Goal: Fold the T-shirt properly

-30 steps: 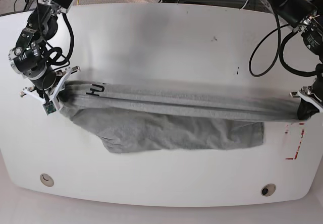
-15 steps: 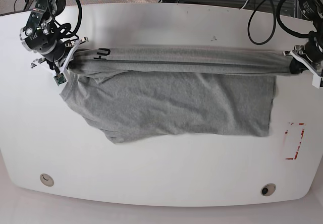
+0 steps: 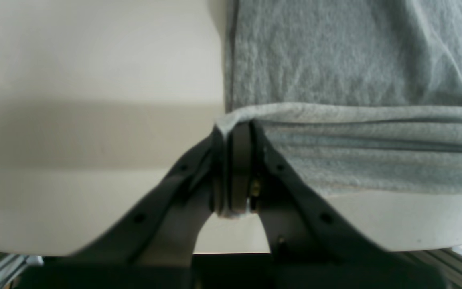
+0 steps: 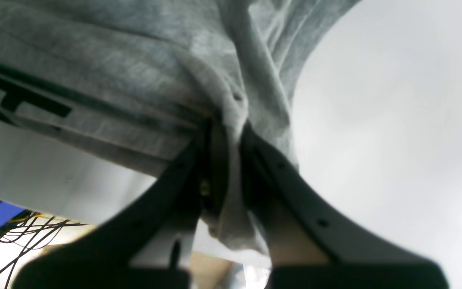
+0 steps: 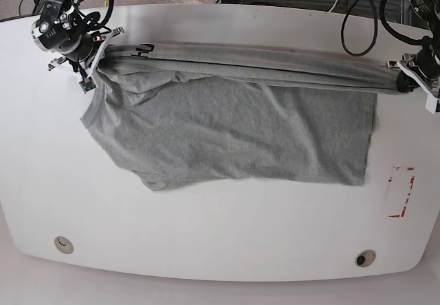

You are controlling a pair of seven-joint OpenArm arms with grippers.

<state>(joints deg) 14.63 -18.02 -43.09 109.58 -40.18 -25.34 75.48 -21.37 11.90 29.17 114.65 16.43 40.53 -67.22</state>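
T-shirt farther back, more unfurled

The T-shirt is heather-grey, soft and wrinkled. Its upper edge is drawn taut into a long bunched band running across the far part of the table, pinched at each end. Below that band the rest of the cloth lies spread flat on the table, with a short sleeve jutting at one lower corner. Dark block lettering shows on the band near one end.
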